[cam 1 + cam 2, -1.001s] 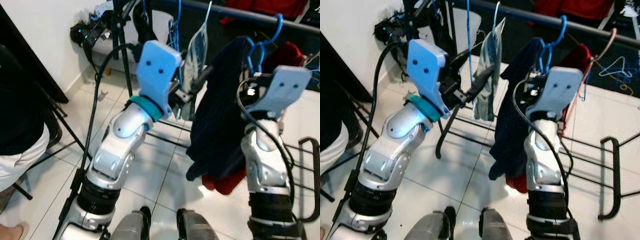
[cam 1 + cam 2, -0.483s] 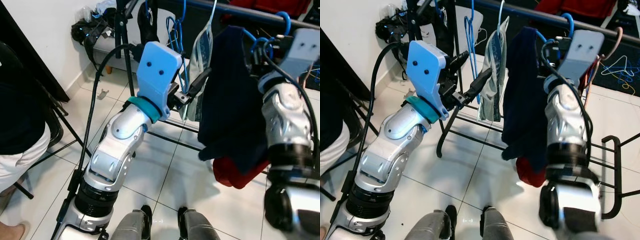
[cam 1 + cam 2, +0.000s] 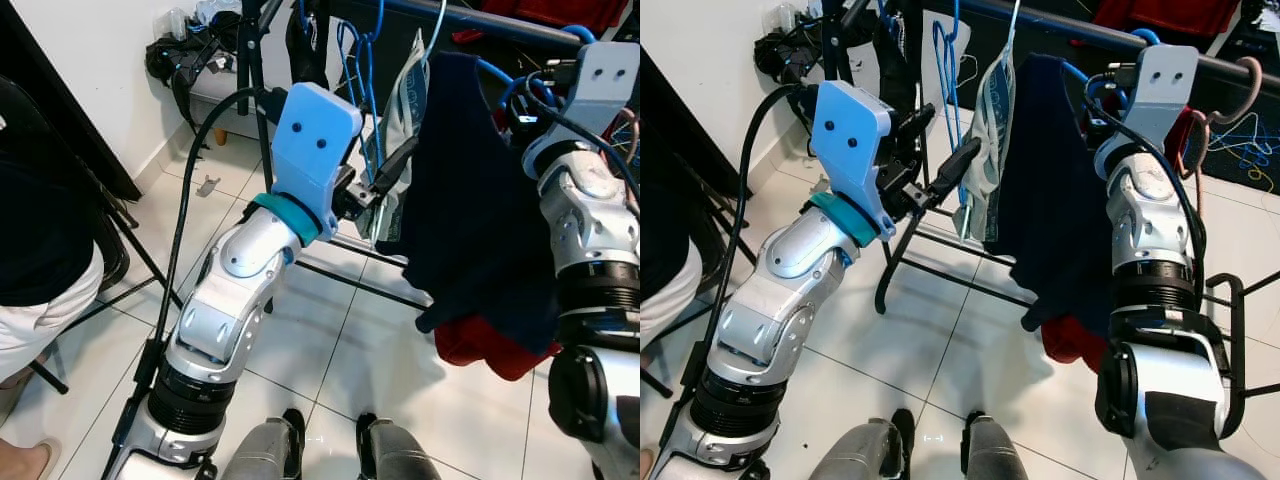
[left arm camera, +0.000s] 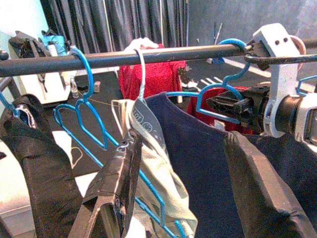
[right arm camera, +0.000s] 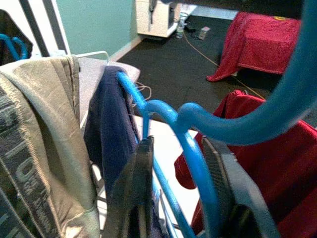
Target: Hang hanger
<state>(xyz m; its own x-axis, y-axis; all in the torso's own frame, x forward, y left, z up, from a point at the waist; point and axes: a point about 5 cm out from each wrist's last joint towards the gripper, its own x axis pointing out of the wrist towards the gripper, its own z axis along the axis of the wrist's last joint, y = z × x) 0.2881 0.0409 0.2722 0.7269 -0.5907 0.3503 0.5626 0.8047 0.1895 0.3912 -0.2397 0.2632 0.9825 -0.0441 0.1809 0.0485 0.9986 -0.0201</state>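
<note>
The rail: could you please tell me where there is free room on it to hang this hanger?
The rail is bare between the white hanger's hook and the blue hanger that the right end effector holds. Left of the white hook, blue hangers crowd it.

Readable text: none.
Grey garment [image 5: 39, 148]: dark band with pale printed letters, too blurred and folded to read.
Same band, left wrist view [image 4: 143, 121]: pale marks, not legible.
</note>
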